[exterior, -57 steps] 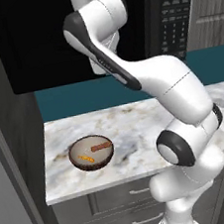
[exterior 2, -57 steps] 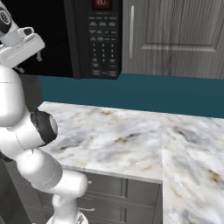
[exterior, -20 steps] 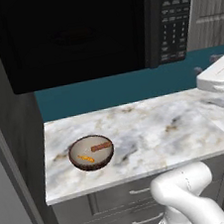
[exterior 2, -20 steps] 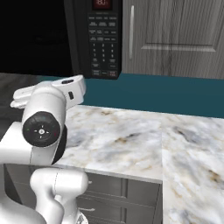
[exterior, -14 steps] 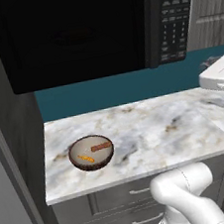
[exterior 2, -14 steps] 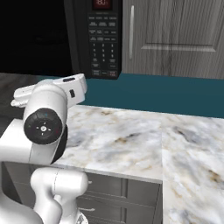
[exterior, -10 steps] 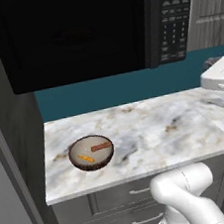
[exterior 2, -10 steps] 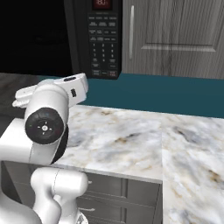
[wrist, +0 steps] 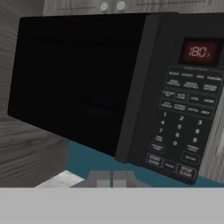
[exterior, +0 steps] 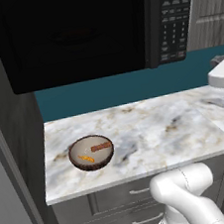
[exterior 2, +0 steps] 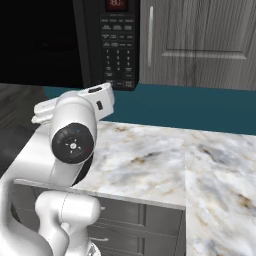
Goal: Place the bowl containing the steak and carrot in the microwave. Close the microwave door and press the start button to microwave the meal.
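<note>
The microwave (exterior: 93, 31) hangs above the counter, also seen in the hand view (wrist: 109, 87). Its door (wrist: 78, 83) is a dark glossy panel lying flat across the front, and the cavity is hidden behind it. The keypad panel (wrist: 186, 127) on the right carries a lit red display (wrist: 199, 51), and the panel (exterior 2: 117, 45) also appears in the right base view. My gripper (wrist: 112, 178) is shut with nothing in it; it is level with the microwave's lower edge and set back from it. The brown bowl, steak and carrot are in view.
A brown bowl (exterior: 91, 152) with a reddish strip and a small orange sliver sits on the left of the marble counter (exterior: 152, 133). A dark wall panel (exterior: 13, 147) borders the counter's left end. Grey cabinet doors (exterior 2: 200, 40) stand right of the microwave.
2.9 s ago the arm reached up to the microwave front; it has since folded back low to the right. Over the last second it only drifted slightly.
</note>
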Motion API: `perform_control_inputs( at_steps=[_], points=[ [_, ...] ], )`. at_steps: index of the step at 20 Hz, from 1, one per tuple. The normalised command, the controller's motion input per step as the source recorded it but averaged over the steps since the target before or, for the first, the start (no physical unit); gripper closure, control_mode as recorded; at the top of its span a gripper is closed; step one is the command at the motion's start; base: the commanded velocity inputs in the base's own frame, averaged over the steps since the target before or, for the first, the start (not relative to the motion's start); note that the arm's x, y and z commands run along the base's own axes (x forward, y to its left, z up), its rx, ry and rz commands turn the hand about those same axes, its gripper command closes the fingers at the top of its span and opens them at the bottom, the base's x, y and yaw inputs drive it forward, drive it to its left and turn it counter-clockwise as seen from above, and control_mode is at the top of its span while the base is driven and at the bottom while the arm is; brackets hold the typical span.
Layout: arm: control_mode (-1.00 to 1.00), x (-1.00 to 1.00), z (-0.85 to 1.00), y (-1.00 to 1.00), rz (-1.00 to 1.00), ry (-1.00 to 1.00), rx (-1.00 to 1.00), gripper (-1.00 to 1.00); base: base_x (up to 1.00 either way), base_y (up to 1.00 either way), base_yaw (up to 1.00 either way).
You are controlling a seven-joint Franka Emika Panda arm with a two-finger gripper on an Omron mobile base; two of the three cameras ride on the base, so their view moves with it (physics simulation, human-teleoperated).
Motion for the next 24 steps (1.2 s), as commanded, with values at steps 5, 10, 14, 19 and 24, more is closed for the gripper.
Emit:
perform_control_inputs(
  at_steps=[5,10,14,19,24],
  points=[
    [-1.00,0.49,-0.19,0.00,0.00,-0.01,0.00,1.00,0.00,0.00,0.00],
    [-1.00,0.49,-0.19,0.00,0.00,0.00,0.00,1.00,0.00,0.00,0.00],
    [-1.00,0.32,-0.08,0.00,0.01,-0.01,0.00,1.00,0.00,0.00,0.00],
    [-1.00,0.28,0.00,0.00,0.02,-0.03,-0.01,1.00,0.00,0.00,0.00],
    [-1.00,0.38,-0.01,0.00,0.00,-0.01,0.00,1.00,0.00,0.00,0.00]
  ],
)
